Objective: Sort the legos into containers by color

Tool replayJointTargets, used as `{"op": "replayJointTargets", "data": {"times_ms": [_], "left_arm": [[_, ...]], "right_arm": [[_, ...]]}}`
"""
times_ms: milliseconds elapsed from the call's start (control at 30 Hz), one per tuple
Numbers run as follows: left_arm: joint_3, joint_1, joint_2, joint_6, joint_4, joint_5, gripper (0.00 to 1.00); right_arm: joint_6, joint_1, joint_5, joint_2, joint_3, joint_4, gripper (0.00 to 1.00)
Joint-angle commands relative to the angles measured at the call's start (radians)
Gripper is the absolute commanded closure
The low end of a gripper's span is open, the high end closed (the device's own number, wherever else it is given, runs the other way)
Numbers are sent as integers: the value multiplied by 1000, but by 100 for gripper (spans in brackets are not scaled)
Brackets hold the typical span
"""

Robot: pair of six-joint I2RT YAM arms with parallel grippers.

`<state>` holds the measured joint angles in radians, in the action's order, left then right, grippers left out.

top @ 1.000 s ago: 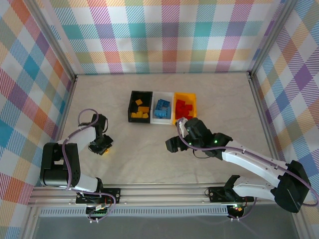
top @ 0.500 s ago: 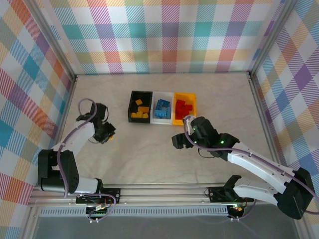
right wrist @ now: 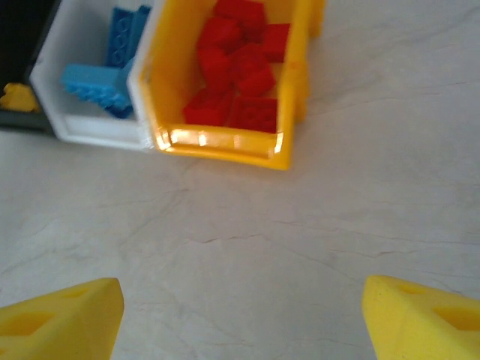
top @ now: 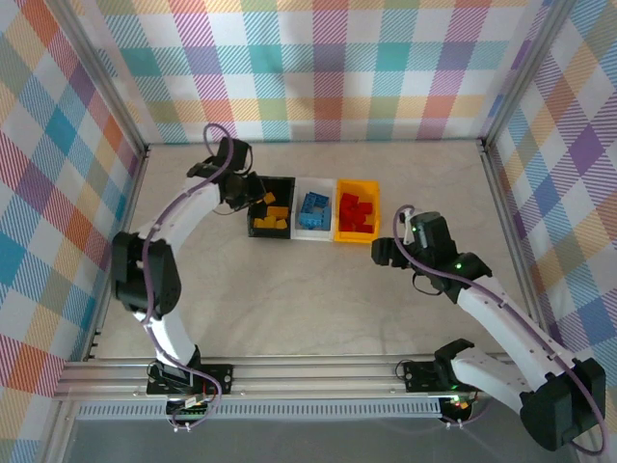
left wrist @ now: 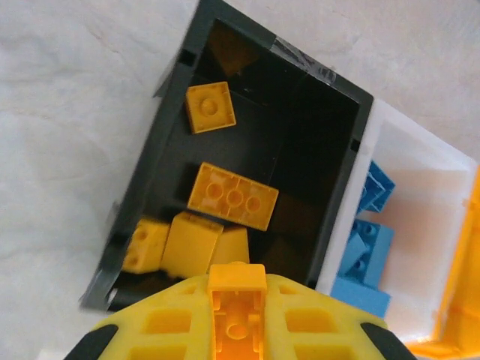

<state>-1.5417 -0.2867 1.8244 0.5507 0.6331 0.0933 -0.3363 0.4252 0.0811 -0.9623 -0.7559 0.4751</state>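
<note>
Three bins stand in a row at mid table: a black bin (top: 258,182) with several yellow-orange legos (left wrist: 232,196), a white bin (top: 313,231) with blue legos (top: 312,208), and a yellow-orange bin (top: 371,203) with red legos (top: 355,212). My left gripper (top: 253,196) hangs over the black bin's left edge, shut on a yellow-orange lego (left wrist: 237,309) seen from its hollow underside. My right gripper (top: 384,253) stands open over bare table just right of the yellow-orange bin (right wrist: 225,141), nothing between its fingers (right wrist: 60,315).
Checked fabric walls with metal frame posts close in the table on three sides. A metal rail (top: 308,371) runs along the near edge by the arm bases. The pale tabletop (top: 289,299) lies in front of the bins.
My left gripper has swung from the left side of the table up to the black bin, carrying the yellow-orange lego. My right gripper has moved to the right, up near the yellow-orange bin's front right corner.
</note>
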Motion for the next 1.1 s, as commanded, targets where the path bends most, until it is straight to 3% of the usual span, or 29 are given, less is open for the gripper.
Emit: {"op": "replayJointTargets", "data": {"times_ms": [0, 100, 300, 533, 667, 767, 900, 1067], "left_arm": [[-75, -6, 94, -64, -18, 6, 83], [-146, -11, 176, -88, -18, 15, 81], [-203, -14, 249, -113, -28, 30, 67], [-191, -16, 200, -118, -32, 51, 35], [-110, -17, 69, -140, -66, 34, 13], [-23, -16, -62, -166, -60, -68, 1], [153, -14, -284, -201, -87, -242, 0], [544, 17, -672, -329, -400, -444, 1]], "right_arm": [[13, -43, -11, 17, 11, 0, 17], [25, -104, -41, -15, 27, -44, 16], [47, -245, -100, -91, 90, -169, 9], [233, -356, -120, -95, 196, -407, 5], [326, -372, -83, -168, 260, -621, 1], [349, -402, -86, -292, 283, -808, 0], [362, -413, -123, -414, 273, -962, 1], [344, -422, -160, -510, 304, -1185, 1]]}}
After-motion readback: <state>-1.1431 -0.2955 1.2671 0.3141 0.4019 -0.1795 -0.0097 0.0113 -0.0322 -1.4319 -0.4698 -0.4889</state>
